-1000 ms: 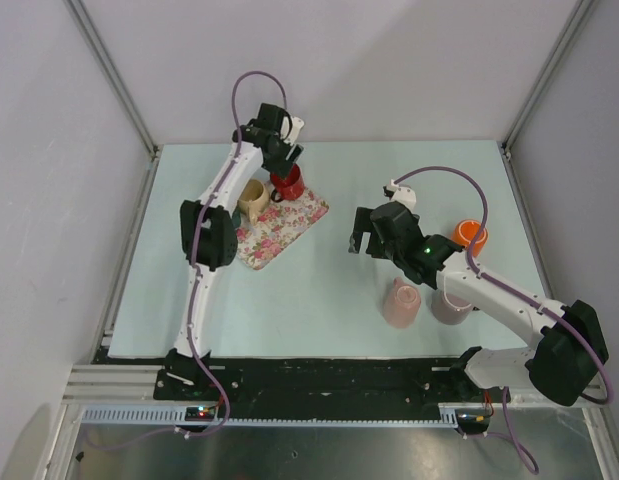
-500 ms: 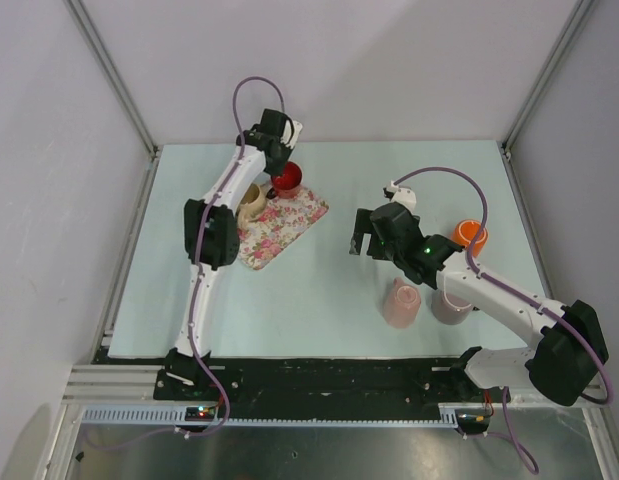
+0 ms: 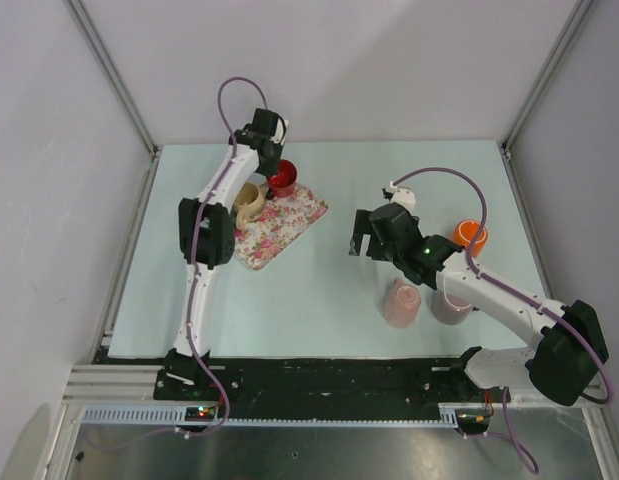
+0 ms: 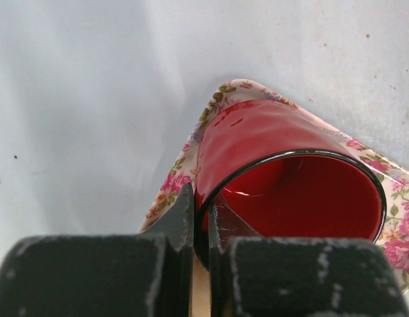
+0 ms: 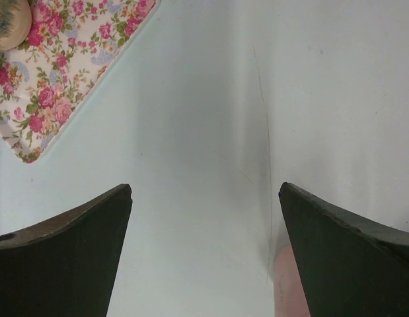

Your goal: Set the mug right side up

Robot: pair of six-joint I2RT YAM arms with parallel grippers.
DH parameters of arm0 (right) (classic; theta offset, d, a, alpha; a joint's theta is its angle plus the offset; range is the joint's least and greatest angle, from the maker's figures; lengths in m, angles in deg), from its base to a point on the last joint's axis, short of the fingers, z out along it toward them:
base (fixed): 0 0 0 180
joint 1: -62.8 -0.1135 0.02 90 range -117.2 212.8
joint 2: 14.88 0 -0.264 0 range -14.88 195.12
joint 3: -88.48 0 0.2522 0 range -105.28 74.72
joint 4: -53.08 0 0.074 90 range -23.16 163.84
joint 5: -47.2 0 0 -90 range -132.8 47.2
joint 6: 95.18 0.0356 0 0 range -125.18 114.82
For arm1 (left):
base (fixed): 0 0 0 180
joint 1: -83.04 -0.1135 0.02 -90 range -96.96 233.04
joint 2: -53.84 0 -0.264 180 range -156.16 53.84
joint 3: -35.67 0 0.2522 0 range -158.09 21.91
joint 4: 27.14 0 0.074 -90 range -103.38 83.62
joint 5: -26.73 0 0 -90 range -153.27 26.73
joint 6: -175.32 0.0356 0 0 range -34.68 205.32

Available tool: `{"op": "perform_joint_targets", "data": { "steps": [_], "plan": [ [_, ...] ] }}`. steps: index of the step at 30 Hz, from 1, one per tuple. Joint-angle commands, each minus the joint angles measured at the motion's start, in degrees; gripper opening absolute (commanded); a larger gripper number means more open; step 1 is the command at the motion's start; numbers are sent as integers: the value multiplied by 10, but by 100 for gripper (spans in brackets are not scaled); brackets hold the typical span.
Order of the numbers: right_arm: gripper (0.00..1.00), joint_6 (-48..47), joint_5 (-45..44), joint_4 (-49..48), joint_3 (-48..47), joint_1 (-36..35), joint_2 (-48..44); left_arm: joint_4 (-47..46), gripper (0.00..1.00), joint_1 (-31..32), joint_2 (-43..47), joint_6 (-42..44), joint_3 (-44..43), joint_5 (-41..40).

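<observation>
The red mug [image 3: 283, 180] is at the far corner of the floral tray [image 3: 294, 222], its mouth turned upward. In the left wrist view the red mug [image 4: 283, 165] shows its glossy inside, and my left gripper [image 4: 201, 198] is shut on the near rim, one finger inside the wall and one outside. From above, the left gripper [image 3: 272, 172] is at the mug's left edge. My right gripper [image 3: 361, 240] hovers mid-table, well apart from the mug. The right gripper [image 5: 204, 191] is open with only bare table between its fingers.
A beige mug [image 3: 251, 197] stands on the tray's left part. A pink cup [image 3: 401, 303] and a mauve cup [image 3: 451, 305] stand upside down near the right arm. An orange cup [image 3: 470, 237] is behind them. The tray's corner [image 5: 65, 79] shows in the right wrist view.
My left gripper has gone from open to shut on the red mug's rim. It has lowered slightly to the mug. The right arm has not moved.
</observation>
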Motion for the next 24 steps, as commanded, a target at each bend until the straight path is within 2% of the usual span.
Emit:
{"op": "perform_joint_targets", "data": {
  "steps": [1, 9, 17, 24],
  "plan": [
    [99, 1, -8, -1, -26, -4, -5, 8, 0, -40, 17, -64, 5, 15],
    [99, -4, -9, 8, -41, -5, 4, 7, 0, -53, 40, -212, 27, 121],
    [99, -6, -12, 13, -45, -7, 8, 8, 0, -50, 75, -248, 47, 83],
    [99, -12, -10, 11, -57, -7, 16, 9, 0, -46, 118, -294, 90, 81]
  ]
}}
